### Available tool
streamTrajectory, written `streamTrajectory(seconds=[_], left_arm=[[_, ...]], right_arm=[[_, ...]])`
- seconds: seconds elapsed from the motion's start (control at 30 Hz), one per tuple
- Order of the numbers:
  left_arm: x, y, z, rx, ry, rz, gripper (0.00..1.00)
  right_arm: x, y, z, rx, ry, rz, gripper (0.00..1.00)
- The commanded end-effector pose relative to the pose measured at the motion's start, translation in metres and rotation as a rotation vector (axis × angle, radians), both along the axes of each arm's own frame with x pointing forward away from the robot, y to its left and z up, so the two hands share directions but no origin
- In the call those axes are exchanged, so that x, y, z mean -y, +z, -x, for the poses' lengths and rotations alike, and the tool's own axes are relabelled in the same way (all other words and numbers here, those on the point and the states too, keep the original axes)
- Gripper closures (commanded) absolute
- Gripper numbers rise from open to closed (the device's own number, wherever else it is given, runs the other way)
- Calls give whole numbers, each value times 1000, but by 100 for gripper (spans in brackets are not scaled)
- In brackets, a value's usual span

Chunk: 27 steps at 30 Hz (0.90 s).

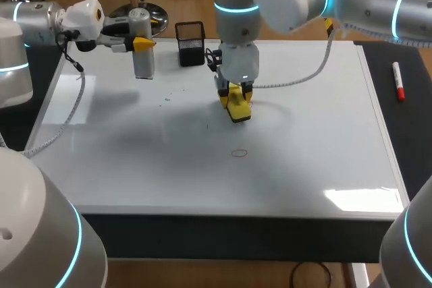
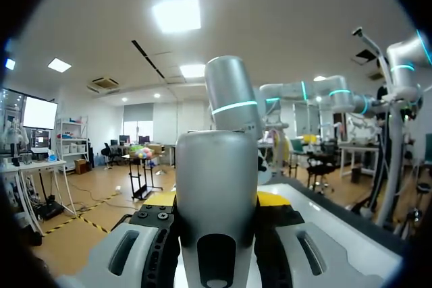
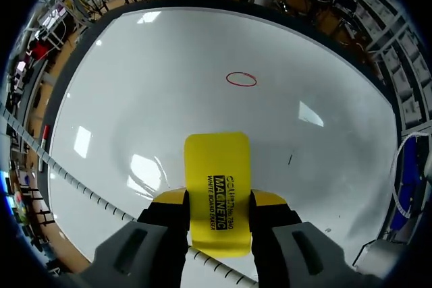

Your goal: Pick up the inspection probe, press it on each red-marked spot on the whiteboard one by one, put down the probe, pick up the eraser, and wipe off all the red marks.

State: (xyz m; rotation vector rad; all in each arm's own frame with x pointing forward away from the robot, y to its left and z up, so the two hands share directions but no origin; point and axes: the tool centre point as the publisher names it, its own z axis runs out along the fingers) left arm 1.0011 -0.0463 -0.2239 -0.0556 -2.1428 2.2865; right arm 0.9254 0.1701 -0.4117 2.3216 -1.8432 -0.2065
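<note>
Head view. The whiteboard (image 1: pixel 135 166) fills most of the frame. The left arm enters from the upper left; the left gripper (image 1: pixel 143 43) is closed around the upper part of the inspection probe (image 1: pixel 143 64), a grey upright cylinder near the board's far edge, in the upper left of the frame. The probe's base is held clear of the board. Just to its right stands a black mesh holder (image 1: pixel 190 44). The right arm enters from the upper right and hangs down at the upper centre; the right gripper (image 1: pixel 236 96) pinches the yellow eraser (image 1: pixel 239 110) low at the board surface, contact uncertain. One red circle (image 1: pixel 239 154) lies on the board just below the eraser, apart from it. A red marker (image 1: pixel 399 81) lies on the dark surface beyond the board's right edge.

Left wrist view. The probe (image 2: pixel 216 180) stands between the yellow fingertips (image 2: pixel 273 198), which press on it from both sides.

Right wrist view. The eraser (image 3: pixel 217 187) is clamped between the two fingertips (image 3: pixel 170 197) of the right gripper (image 3: pixel 219 200), its free end pointing ahead of them. The red circle (image 3: pixel 241 79) lies ahead of the eraser on the whiteboard (image 3: pixel 135 85), well apart from it.
</note>
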Motion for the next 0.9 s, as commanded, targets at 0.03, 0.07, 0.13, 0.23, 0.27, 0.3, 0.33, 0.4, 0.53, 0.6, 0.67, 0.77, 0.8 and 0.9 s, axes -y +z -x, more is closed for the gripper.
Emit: streamTrajectory(seconds=[0.03, 0.07, 0.13, 0.23, 0.27, 0.3, 0.33, 0.4, 0.53, 0.6, 0.67, 0.77, 0.8, 0.9], left_arm=[[0, 2, 2, 2, 5, -2, 100], [0, 2, 2, 2, 5, -2, 100], [0, 2, 2, 2, 5, -2, 100], [0, 2, 2, 2, 5, -2, 100], [0, 2, 2, 2, 5, -2, 100], [0, 2, 2, 2, 5, -2, 100], [0, 2, 2, 2, 5, -2, 100], [0, 2, 2, 2, 5, -2, 100], [0, 2, 2, 2, 5, -2, 100], [0, 2, 2, 2, 5, -2, 100], [0, 2, 2, 2, 5, -2, 100], [0, 2, 2, 2, 5, -2, 100], [0, 2, 2, 2, 5, -2, 100], [0, 2, 2, 2, 5, -2, 100]], right_arm=[[6, -6, -4, -16, -6, 6, 100], [8, -8, -4, -18, -9, 7, 100], [13, -11, -4, -23, -19, 12, 100], [22, -15, -4, -30, -36, 16, 100], [25, -17, -3, -32, -41, 17, 100], [27, -18, -3, -34, -46, 18, 100], [30, -20, -3, -37, -52, 21, 100], [35, -24, -2, -44, -59, 26, 100], [46, -29, -1, -58, -79, 38, 100], [53, -31, 0, -63, -90, 44, 100], [60, -32, 0, -70, -103, 51, 100], [70, -34, 1, -74, -118, 57, 100], [73, -34, 1, -77, -124, 61, 100], [82, -34, 2, -79, -141, 67, 100]])
